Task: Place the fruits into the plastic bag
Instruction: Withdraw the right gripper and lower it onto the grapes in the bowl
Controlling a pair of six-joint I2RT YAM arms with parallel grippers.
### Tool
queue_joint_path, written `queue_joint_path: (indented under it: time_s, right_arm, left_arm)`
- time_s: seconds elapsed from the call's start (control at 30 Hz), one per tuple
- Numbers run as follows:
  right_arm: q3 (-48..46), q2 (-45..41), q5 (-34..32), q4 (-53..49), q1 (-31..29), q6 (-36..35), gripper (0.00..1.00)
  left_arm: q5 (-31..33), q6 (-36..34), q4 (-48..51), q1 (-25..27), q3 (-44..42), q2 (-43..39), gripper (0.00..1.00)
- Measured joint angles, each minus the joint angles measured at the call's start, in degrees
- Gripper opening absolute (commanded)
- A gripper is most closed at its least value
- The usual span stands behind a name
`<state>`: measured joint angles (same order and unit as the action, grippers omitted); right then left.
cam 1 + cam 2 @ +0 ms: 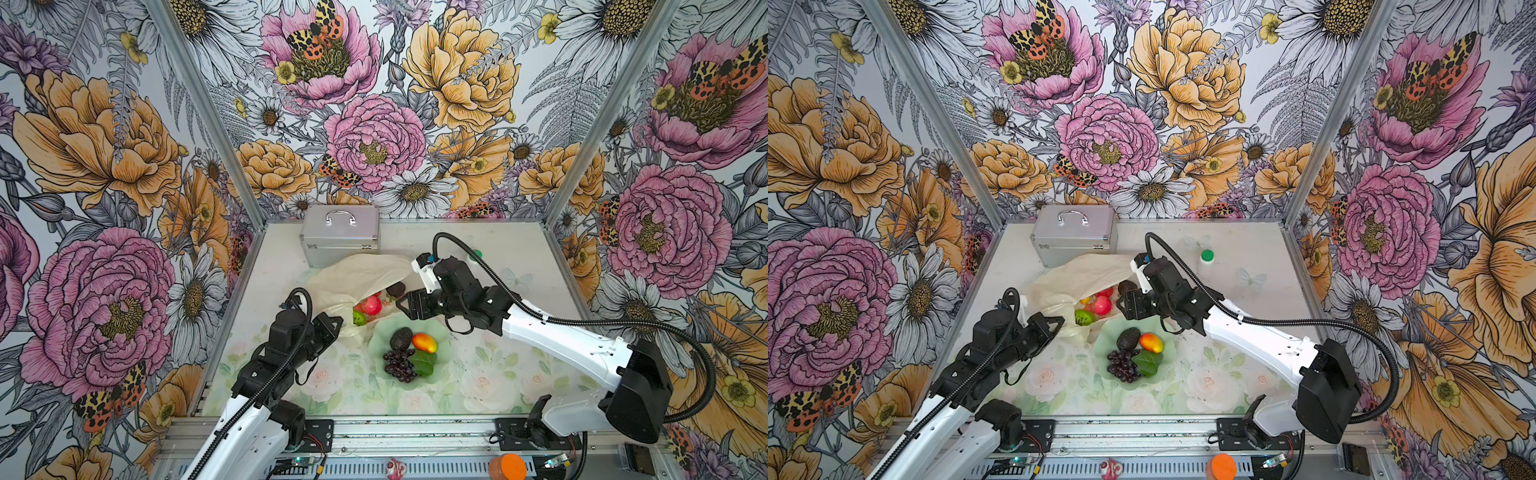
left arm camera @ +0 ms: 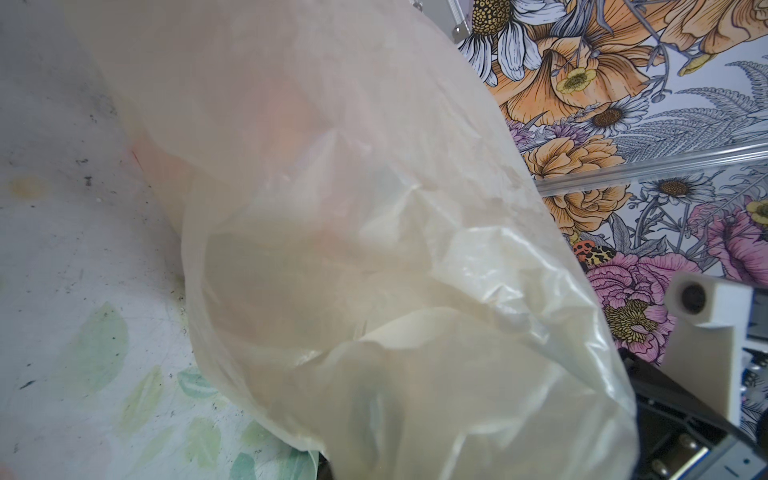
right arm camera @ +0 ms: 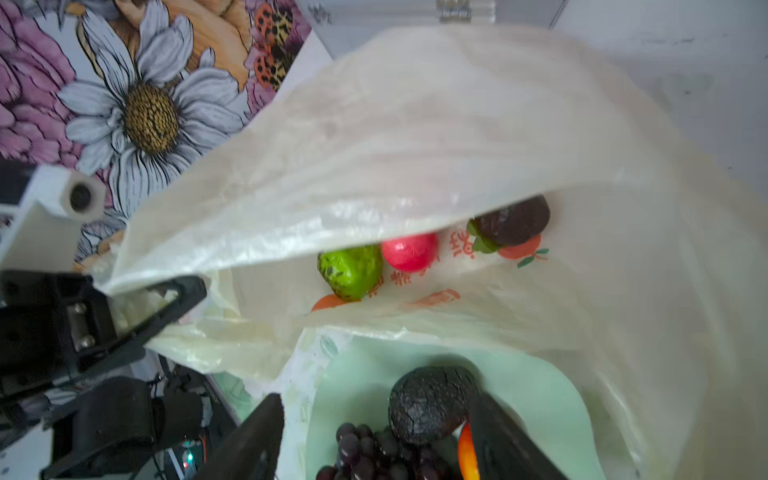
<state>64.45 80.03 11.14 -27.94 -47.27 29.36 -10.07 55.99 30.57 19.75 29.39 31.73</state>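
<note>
The bag (image 1: pixel 361 270) lies on its side on the table (image 1: pixel 490 365), just in front of the case (image 1: pixel 340 235), with its mouth gaping toward the bowl (image 1: pixel 375 347). The left gripper (image 1: pixel 335 323) is clenched on the bag's rim at the near corner of the mouth, and its wrist view is almost all plastic. Inside the mouth I can see the apple (image 3: pixel 409 251), the green ball (image 3: pixel 351 270) right beside it, and a dark fruit (image 3: pixel 513 222) a little apart, half under the upper sheet. The right gripper (image 1: pixel 404 306) hangs over the bowl's far rim, just beside the bag's mouth, jaws spread with nothing between them. In the bowl sit the avocado (image 1: pixel 401 338), a mango (image 1: pixel 424 343) next to it, and the grapes (image 1: pixel 399 365) by a green leaf (image 1: pixel 424 362)
</note>
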Motion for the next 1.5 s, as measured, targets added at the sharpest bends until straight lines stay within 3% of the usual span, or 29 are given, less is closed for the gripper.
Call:
queue_joint_path:
  time_s: [0.23, 0.57, 1.13, 1.33, 1.5]
  right_arm:
    - [0.0, 1.4, 0.7, -6.8, -5.7, -3.1, 0.75]
    - [0.3, 10.7, -2.8, -9.4, -12.6, -4.2, 0.80]
    - [5.3, 19.8, -5.5, -11.4, -13.2, -6.3, 0.78]
    - [6.5, 21.4, -5.3, -12.3, -13.4, -6.9, 0.64]
    - [7.5, 23.5, -5.0, -12.3, -13.4, -7.8, 0.37]
  left_arm:
    - [-1.4, -0.7, 0.0, -1.0, 0.0, 0.0, 0.00]
    - [-1.8, -0.9, 0.1, -1.4, 0.0, -1.6, 0.00]
    - [-1.8, -0.8, 1.5, -1.4, 0.0, -2.1, 0.00]
    - [-1.8, -0.8, 1.6, -1.4, 0.0, -2.1, 0.00]
    - [-1.8, -0.8, 1.6, -1.4, 0.0, -2.1, 0.00]
